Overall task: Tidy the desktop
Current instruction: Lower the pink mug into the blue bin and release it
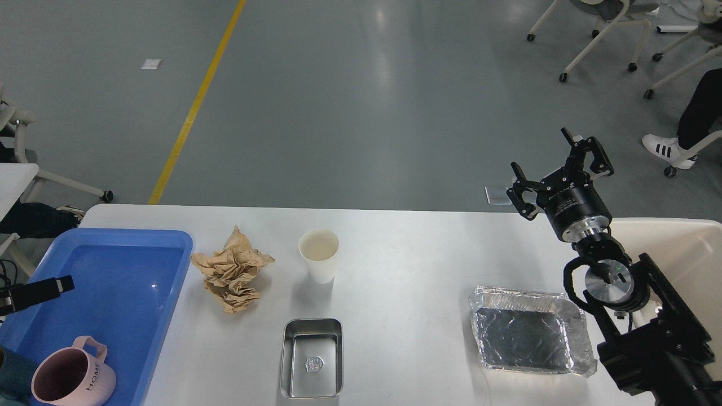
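The white desktop (423, 248) carries a crumpled brown paper (231, 273), a white paper cup (318, 254), a small steel tin (312, 363) and a foil tray (530, 332). A pink mug (70, 378) stands upright in the near corner of the blue tray (124, 282). My left gripper (36, 293) enters at the left edge above the tray, apart from the mug and holding nothing; only one finger shows. My right gripper (544, 160) is open and empty, raised over the desktop's far right edge.
A cream bin (682, 248) stands at the right end of the desktop behind my right arm. Chairs on castors (598, 34) and a person's leg (694, 118) are beyond, on the grey floor.
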Robot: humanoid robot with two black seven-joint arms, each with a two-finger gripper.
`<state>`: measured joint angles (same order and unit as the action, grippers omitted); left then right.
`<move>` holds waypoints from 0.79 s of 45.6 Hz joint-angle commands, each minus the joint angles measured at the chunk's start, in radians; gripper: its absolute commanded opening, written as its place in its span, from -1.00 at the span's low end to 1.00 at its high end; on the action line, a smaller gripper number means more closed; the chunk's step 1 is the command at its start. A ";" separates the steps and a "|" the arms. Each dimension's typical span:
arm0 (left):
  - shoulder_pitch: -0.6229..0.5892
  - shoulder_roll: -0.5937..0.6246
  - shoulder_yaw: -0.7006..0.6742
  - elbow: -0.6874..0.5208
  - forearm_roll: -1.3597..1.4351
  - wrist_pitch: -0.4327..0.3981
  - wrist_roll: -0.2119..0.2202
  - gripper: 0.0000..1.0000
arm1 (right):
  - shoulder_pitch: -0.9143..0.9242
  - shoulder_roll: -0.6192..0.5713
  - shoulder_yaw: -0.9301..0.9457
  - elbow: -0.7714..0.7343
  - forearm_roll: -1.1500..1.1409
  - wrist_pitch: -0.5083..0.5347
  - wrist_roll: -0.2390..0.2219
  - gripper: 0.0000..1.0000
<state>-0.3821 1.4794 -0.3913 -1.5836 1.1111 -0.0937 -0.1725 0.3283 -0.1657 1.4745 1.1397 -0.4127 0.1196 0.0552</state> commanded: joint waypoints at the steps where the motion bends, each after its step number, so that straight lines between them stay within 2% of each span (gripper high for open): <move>1: 0.000 0.038 -0.029 -0.059 0.000 0.051 -0.002 0.84 | 0.000 0.000 0.001 0.003 0.000 0.000 0.000 1.00; 15: 0.000 0.078 -0.041 -0.167 -0.002 0.166 -0.002 0.84 | 0.003 -0.002 0.000 -0.001 0.000 0.002 0.000 1.00; 28: -0.066 0.007 -0.064 -0.177 -0.004 0.152 0.014 0.84 | 0.002 0.000 -0.002 -0.005 0.000 0.002 0.000 1.00; 36: -0.058 -0.033 -0.060 -0.176 -0.004 0.146 0.013 0.85 | 0.002 0.002 -0.003 -0.001 0.000 -0.003 0.000 1.00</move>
<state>-0.4457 1.4677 -0.4555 -1.7610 1.1076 0.0558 -0.1590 0.3303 -0.1649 1.4725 1.1355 -0.4126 0.1211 0.0552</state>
